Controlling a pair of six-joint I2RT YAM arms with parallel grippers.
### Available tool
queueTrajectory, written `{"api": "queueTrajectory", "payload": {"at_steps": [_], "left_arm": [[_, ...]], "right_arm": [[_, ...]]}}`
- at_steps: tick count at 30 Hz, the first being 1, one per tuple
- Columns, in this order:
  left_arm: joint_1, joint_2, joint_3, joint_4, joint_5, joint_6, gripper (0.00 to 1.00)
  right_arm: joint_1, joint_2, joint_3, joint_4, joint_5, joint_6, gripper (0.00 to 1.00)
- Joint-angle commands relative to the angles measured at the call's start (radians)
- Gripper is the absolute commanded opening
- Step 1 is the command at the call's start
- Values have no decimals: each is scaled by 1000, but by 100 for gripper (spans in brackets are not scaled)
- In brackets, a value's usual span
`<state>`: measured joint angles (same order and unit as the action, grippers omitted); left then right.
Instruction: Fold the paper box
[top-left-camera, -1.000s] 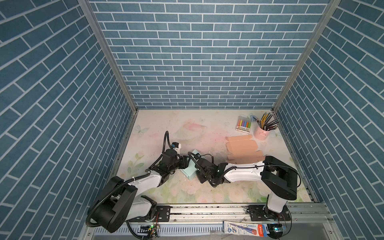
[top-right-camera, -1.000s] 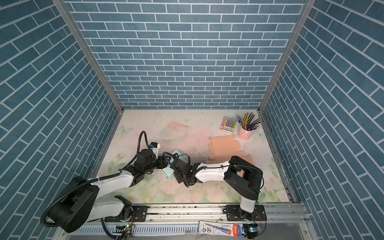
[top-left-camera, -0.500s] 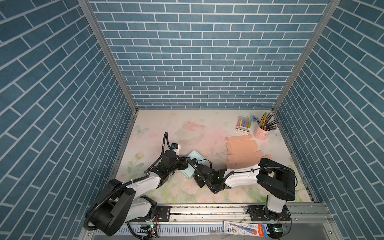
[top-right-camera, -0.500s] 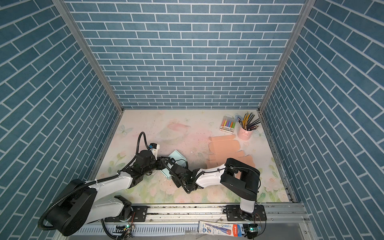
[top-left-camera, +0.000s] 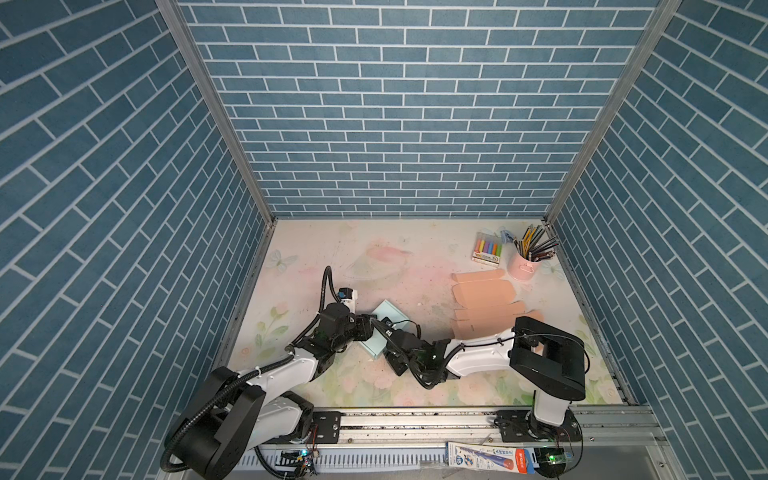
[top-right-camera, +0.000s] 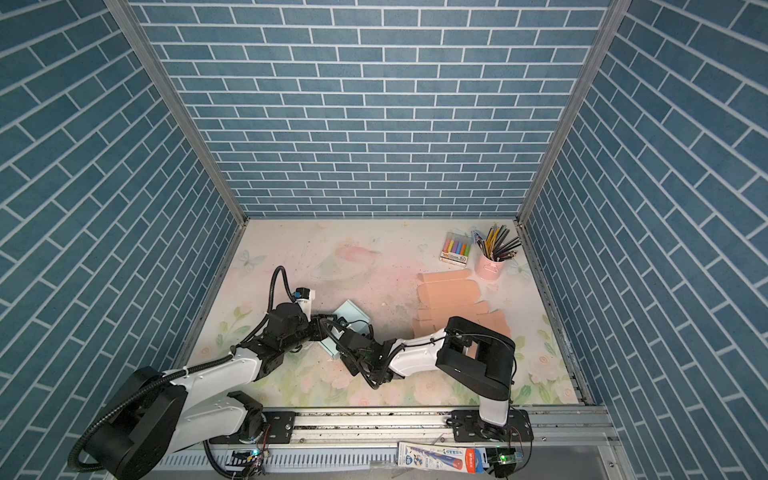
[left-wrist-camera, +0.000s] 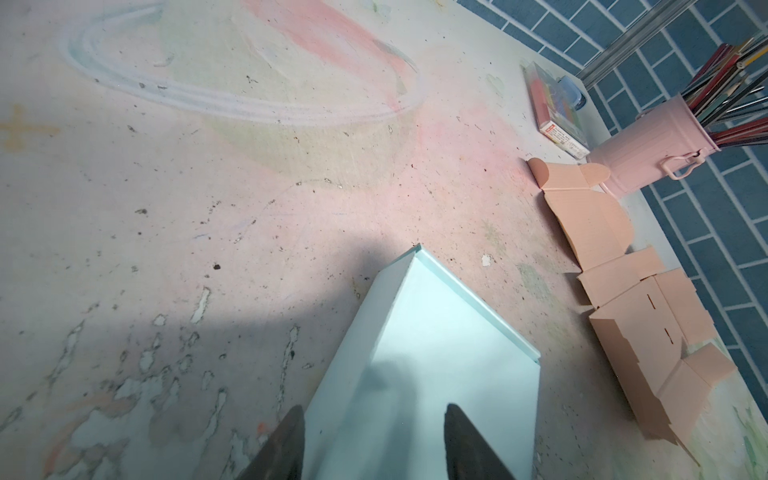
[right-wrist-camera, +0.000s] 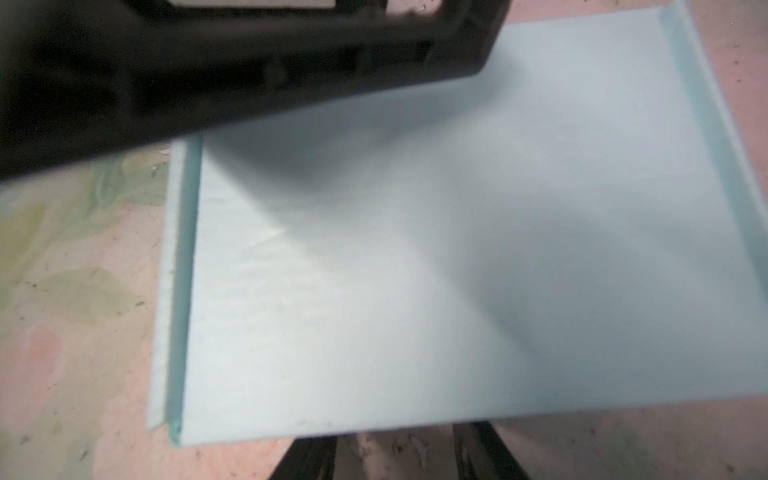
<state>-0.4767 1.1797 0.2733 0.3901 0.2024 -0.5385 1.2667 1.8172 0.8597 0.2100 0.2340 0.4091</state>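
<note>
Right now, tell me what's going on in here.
Both arms are working on a light blue paper box near the middle of the table. The left gripper reaches over it, jaws apart; the right gripper sits at its edge, jaws apart, holding nothing. Flat peach box cutouts lie unfolded to the right.

My counter (top-left-camera: 374, 257): floral print, scuffed. Directly on it, in both top views: light blue paper box (top-left-camera: 386, 318) lower centre; peach box blanks (top-left-camera: 484, 291) flat, right of centre; marker pack (top-left-camera: 487, 249) and pink pencil cup (top-left-camera: 524, 266) side by side, far right corner.
</note>
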Motion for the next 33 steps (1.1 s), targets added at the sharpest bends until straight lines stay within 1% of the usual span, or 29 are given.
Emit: {"api": "queueTrajectory", "payload": {"at_steps": [1,4,6,10,12,14,19,21,24,27,29,33], "left_arm": [[11,-10,-55,-81,192,-56,54],[71,-20,-86,-46,226,-72,55],[79,-20,-85,-39,235,-76,55],[82,-19,-65,-43,241,-78,60],[84,-20,-52,-49,238,-76,61],[85,-16,-35,-56,230,-70,61],[87,5,6,-71,224,-55,62],[90,22,23,-68,230,-50,62],[90,42,47,-55,239,-43,63],[90,61,67,-44,241,-38,65],[91,79,79,-44,232,-32,67],[92,115,99,-34,230,-25,73]], "right_arm": [[-26,-34,-31,122,-56,116,45],[-52,-77,-103,111,-82,204,44],[-53,-113,-139,105,-71,225,44],[-56,-171,-170,71,-37,228,42],[-69,-195,-179,60,-35,222,41],[-98,-225,-200,75,-61,229,38],[-191,-339,-300,198,-173,285,31],[-236,-368,-320,224,-208,307,25],[-280,-363,-288,188,-219,289,11],[-304,-315,-238,149,-205,258,2],[-316,-267,-203,127,-201,240,0],[-335,-165,-139,114,-206,213,0]]}}
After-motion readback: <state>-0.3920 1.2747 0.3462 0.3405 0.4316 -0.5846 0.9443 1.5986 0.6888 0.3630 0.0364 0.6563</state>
